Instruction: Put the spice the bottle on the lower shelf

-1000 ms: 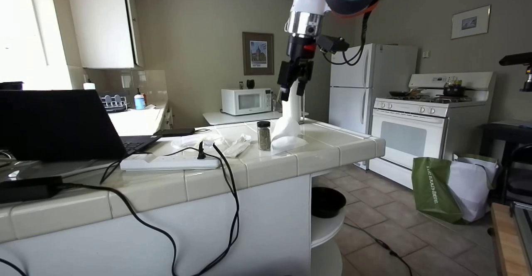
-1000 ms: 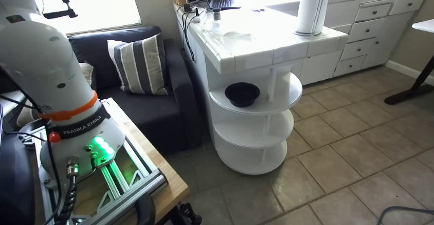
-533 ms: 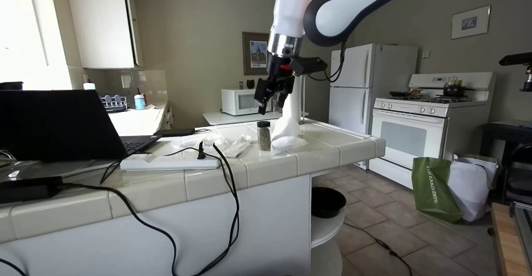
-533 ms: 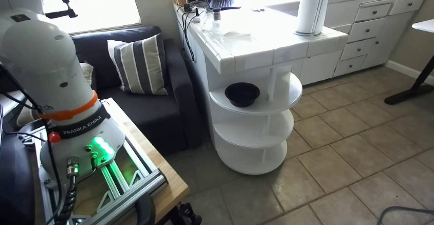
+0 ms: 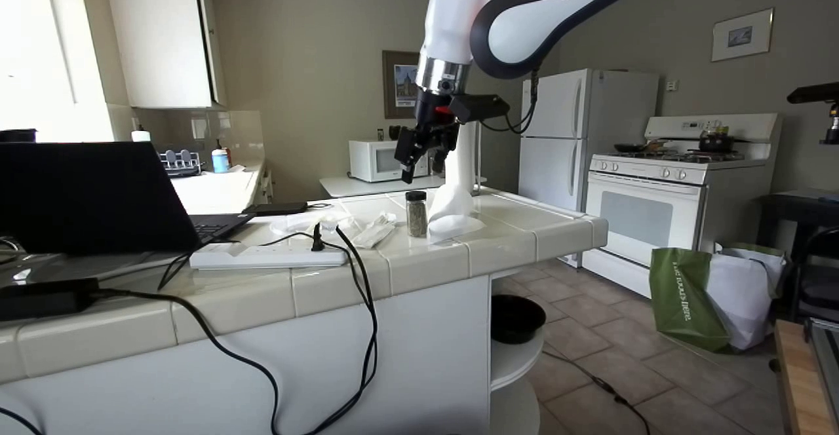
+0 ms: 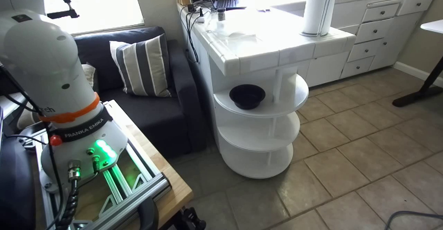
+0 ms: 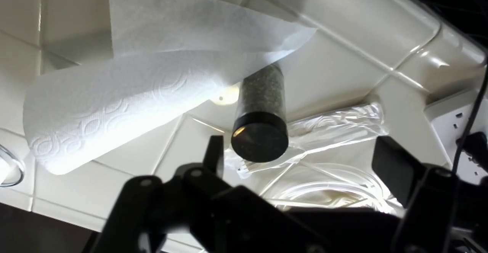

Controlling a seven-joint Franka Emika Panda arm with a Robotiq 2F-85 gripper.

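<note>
The spice bottle (image 5: 416, 215) is a small clear jar of grey-green flakes with a black lid. It stands upright on the tiled countertop, small in an exterior view (image 6: 221, 14). My gripper (image 5: 423, 170) is open and empty above it, apart from it. In the wrist view the bottle (image 7: 263, 100) shows lid toward me, ahead of the gap of my gripper (image 7: 299, 156) and nearer the left finger (image 7: 214, 154). The lower shelf (image 6: 258, 166) is the bottom round-edged white board at the island's end, with nothing on it.
A paper-towel roll (image 5: 461, 166) stands behind the bottle; its loose sheet (image 7: 198, 28) hangs close to it. Plastic wrapping (image 7: 339, 127), a power strip (image 5: 269, 257) with cables and a laptop (image 5: 92, 192) lie nearby. A black bowl (image 6: 247, 96) sits on the top shelf board.
The gripper has moved left and down in an exterior view, toward a place above the bottle, mostly in the first half second. The bottle has not moved.
</note>
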